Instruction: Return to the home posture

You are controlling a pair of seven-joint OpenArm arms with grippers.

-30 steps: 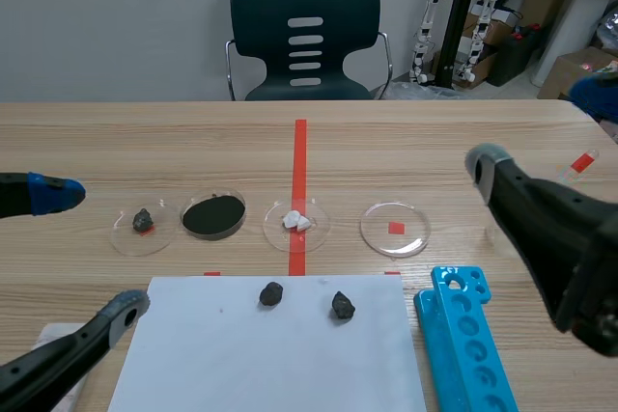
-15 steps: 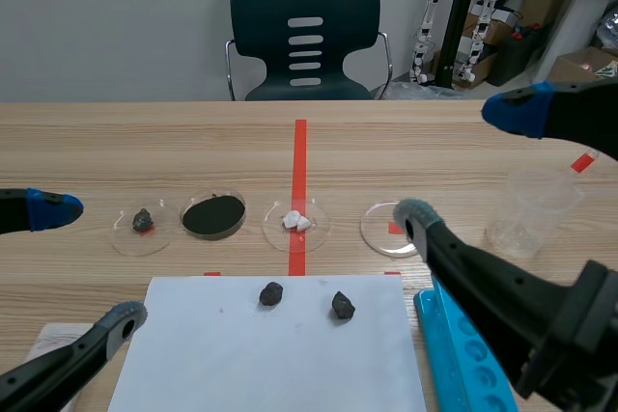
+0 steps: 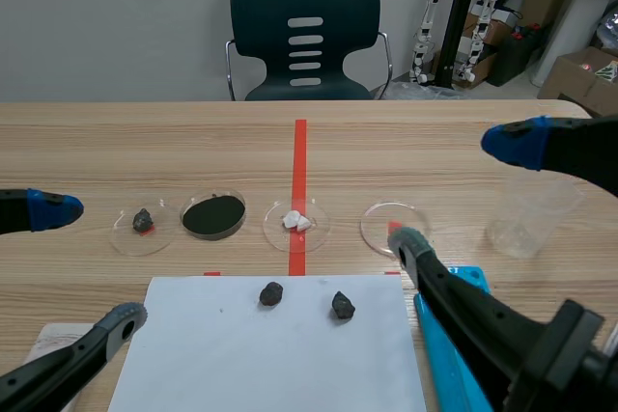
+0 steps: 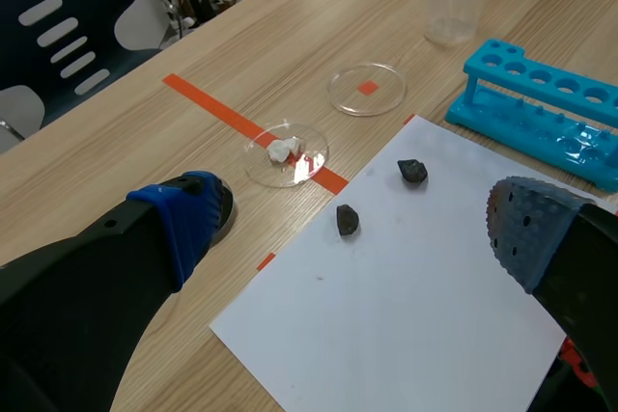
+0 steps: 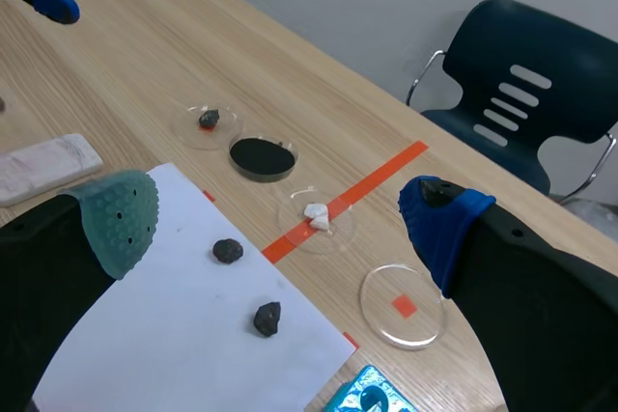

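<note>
Left jaws are wide open with nothing in them, low at the near left of the desk [image 3: 193, 142]. The left blue pad [image 3: 43, 209] is out over bare wood, and the left grey pad [image 3: 126, 317] is by the corner of the white sheet [image 3: 270, 354].

Right jaws are open and empty too, over the right side, and they've sunk since half a second ago. The right blue pad [image 3: 517, 142] now sits across the top of the clear cup [image 3: 526, 219], and the right grey pad [image 3: 407, 241] is at the empty dish [image 3: 379, 214].

That lower finger hides most of the blue tube rack [image 4: 541, 108]. The cup's top is cut off in my left wrist view. The white block [image 5: 43, 166] is half covered in the scene view, and I can't tell what it is.

Two dark stones [image 3: 271, 293] [image 3: 342, 306] sit on the sheet, apart.
</note>
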